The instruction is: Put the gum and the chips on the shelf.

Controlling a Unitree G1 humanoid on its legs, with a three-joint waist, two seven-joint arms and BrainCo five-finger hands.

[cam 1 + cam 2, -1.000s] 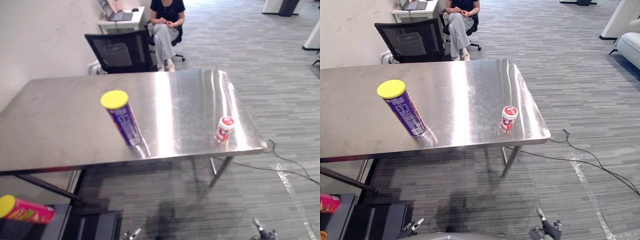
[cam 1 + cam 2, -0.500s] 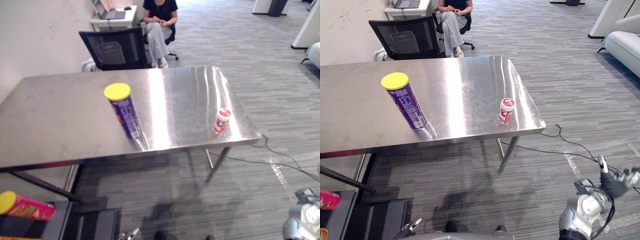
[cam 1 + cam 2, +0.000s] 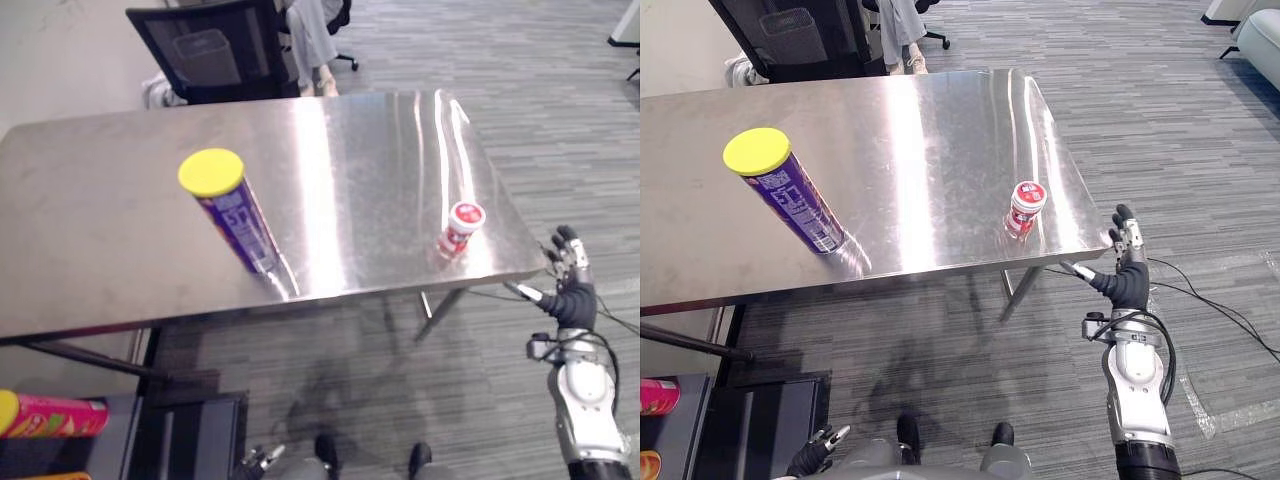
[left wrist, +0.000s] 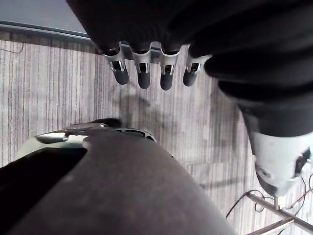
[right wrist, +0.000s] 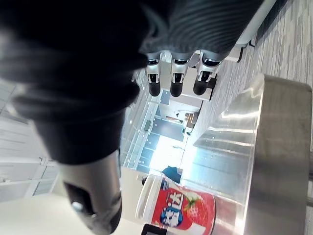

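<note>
I am watching the chips can [image 3: 780, 195] standing on the table [image 3: 930, 120], with the gum tub [image 3: 1025, 208] sitting well apart near its front right corner. My right robot hand [image 3: 1128, 283] is hovering beside that corner, fingers spread, empty. My left robot hand [image 3: 812, 458] is hanging low, fingers relaxed.

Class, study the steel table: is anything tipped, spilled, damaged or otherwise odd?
Nothing stands out. The purple chips can and the gum tub both stand upright on the table, the tub near its right front corner. Nothing is spilled or visibly damaged.
</note>
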